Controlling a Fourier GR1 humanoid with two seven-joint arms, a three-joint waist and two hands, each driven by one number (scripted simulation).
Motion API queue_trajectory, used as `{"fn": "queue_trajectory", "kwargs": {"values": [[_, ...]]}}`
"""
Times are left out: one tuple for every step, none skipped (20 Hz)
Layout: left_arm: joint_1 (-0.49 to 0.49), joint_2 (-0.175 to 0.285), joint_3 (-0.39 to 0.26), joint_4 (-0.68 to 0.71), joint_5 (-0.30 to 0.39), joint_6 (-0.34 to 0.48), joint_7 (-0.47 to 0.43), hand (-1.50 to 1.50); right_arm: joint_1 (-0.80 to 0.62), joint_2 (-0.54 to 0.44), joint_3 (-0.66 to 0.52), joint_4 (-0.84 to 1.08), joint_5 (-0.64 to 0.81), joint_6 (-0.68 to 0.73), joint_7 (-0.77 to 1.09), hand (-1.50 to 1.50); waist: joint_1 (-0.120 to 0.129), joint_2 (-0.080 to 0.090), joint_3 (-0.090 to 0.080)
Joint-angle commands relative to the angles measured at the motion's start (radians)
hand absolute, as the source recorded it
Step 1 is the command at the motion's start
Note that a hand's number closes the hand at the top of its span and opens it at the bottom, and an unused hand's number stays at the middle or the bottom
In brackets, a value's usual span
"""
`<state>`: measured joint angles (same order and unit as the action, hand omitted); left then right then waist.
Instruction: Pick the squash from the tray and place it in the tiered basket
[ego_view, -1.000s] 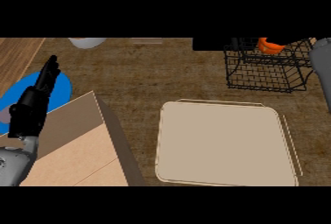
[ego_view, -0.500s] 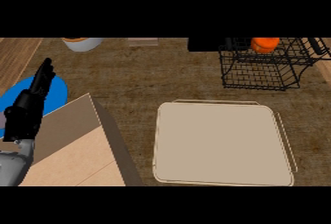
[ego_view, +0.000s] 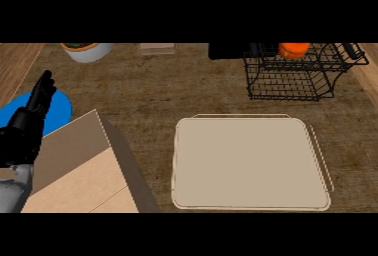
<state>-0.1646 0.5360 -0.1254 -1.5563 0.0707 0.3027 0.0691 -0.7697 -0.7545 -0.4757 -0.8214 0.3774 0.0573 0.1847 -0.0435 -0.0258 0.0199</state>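
Evidently your orange squash (ego_view: 293, 50) sits in the far black wire tiered basket (ego_view: 288, 82), beige tray (ego_view: 251, 160) bare, left hand (ego_view: 26, 130) resting straight-fingered; next, confirm it is settled.

left hand (ego_view: 26, 129): black, long and slender | forearm (ego_view: 10, 192): pale grey | right hand (ego_view: 230, 51): out of view

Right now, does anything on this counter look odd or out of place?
Nothing looks spilled or broken. One oddity: the tray lies bare, while an orange thing, likely the squash, already sits high in the wire basket. The left hand rests open at the left edge.
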Motion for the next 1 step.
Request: {"fn": "queue_trajectory", "kwargs": {"values": [[0.079,-0.032,-0.004,0.068,0.012,-0.005,-0.005,0.00,0.142,-0.053,-0.109,-0.060,-0.115,0.080,-0.098,-1.50,-0.008,0.016,-0.020]]}}
